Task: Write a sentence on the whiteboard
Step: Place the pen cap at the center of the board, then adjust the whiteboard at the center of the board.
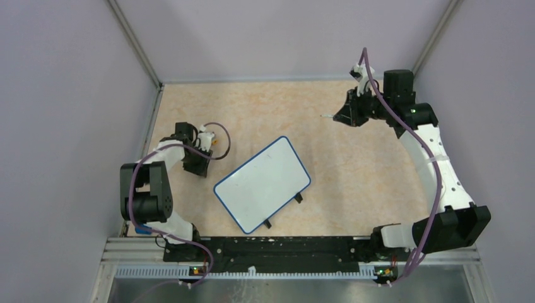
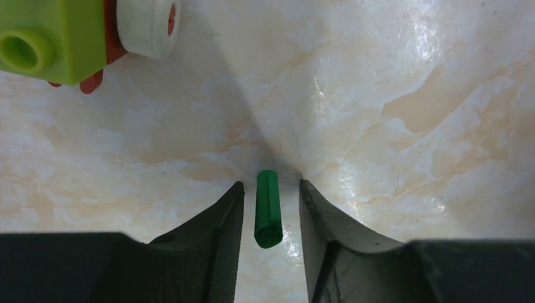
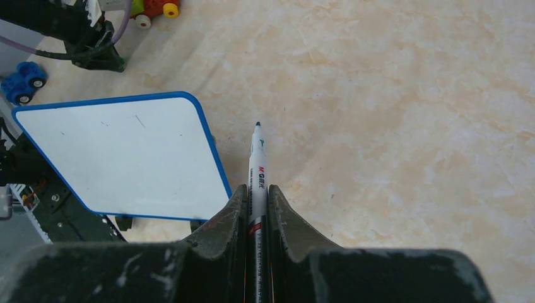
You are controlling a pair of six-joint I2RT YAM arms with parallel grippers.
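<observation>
The whiteboard [image 1: 262, 184] lies tilted in the middle of the table, blue-rimmed, with its black clip feet [image 1: 298, 197] on the near edge. It also shows in the right wrist view [image 3: 120, 158]. Its face is blank apart from a few faint specks, and no green sentence shows. My right gripper [image 1: 344, 117] is at the far right, above the table and away from the board. It [image 3: 255, 189] is shut on an uncapped white marker [image 3: 257, 170], tip pointing left. My left gripper [image 1: 199, 165] is left of the board. It [image 2: 270, 184] is open, with a green cap [image 2: 267, 208] lying on the table between its fingers.
A lime-green toy block with a white wheel [image 2: 57, 38] lies just ahead of my left gripper. A blue toy car [image 3: 22, 79] sits near the left arm's base. Grey walls close in the table on three sides.
</observation>
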